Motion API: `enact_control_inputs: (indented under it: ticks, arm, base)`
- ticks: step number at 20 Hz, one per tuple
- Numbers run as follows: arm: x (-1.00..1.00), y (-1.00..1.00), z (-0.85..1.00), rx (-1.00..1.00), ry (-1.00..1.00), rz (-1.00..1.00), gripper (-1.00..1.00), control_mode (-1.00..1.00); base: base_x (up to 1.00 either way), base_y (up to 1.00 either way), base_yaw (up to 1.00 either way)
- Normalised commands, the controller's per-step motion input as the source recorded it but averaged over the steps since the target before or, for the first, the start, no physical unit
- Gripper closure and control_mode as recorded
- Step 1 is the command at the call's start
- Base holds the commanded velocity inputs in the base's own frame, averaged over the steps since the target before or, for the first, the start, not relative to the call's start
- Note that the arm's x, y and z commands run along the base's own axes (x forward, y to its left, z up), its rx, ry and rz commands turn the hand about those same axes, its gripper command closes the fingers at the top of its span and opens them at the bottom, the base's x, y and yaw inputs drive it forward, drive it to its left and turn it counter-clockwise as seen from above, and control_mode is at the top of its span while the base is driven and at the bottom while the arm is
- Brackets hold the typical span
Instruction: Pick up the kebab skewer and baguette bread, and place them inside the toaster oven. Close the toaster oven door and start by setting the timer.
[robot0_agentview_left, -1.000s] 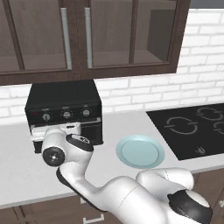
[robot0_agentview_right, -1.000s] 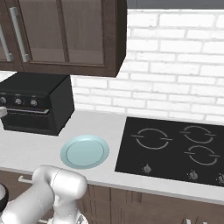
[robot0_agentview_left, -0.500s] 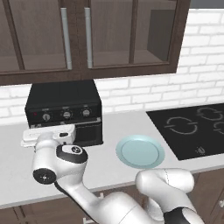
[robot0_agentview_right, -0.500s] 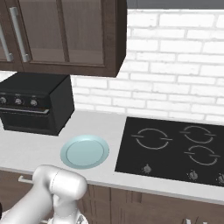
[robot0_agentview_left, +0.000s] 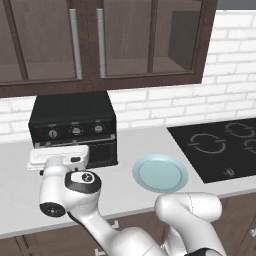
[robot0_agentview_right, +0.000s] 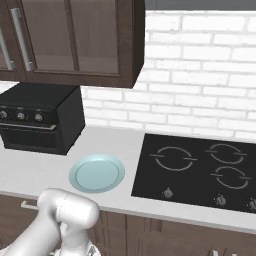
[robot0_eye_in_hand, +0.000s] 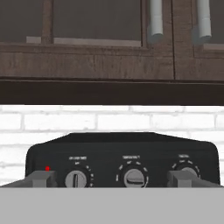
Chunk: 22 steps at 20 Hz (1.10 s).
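The black toaster oven (robot0_agentview_left: 72, 122) stands on the counter at the left, against the brick wall. Its door (robot0_agentview_right: 30, 137) stands upright and looks closed, with the handle bar across its top. My gripper (robot0_agentview_left: 57, 152) hovers level just in front of the oven's lower front, left of centre. In the hand view my gripper (robot0_eye_in_hand: 112, 180) is open, its fingertips (robot0_eye_in_hand: 41, 179) spread wide with nothing between them, facing the three knobs (robot0_eye_in_hand: 133, 177). A small red light (robot0_eye_in_hand: 47, 168) glows left of the knobs. The kebab skewer and baguette bread are out of view.
A pale blue plate (robot0_agentview_left: 160, 172) lies bare on the counter to the right of the oven. A black cooktop (robot0_agentview_right: 200, 170) fills the counter's right side. Dark wall cabinets (robot0_agentview_left: 100, 45) with glass doors hang above the oven.
My hand has shifted left across the oven's front, and the elbow has sunk lower toward the counter's edge. The jaws have stayed open.
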Motion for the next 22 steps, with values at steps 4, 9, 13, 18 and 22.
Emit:
enact_control_inputs:
  ticks: [4, 9, 13, 18, 22]
  arm:
    - [0.1, -0.06, 0.0, 0.13, 0.0, -0.07, -1.0, -1.0]
    - [0.19, 0.0, -0.05, 0.1, 0.01, -0.04, -1.0, -1.0]
    - [0.42, 0.02, -0.19, 0.02, 0.04, 0.0, -1.0, -1.0]
    - [0.37, 0.0, -0.04, 0.0, 0.02, 0.0, -1.0, -1.0]
    - [0.15, 0.01, -0.01, 0.0, 0.0, 0.0, -1.0, -1.0]
  base:
    - [0.0, 0.0, 0.0]
    - [0.0, 0.0, 0.0]
    - [0.0, 0.0, 0.0]
    - [0.0, 0.0, 0.0]
    - [0.0, 0.0, 0.0]
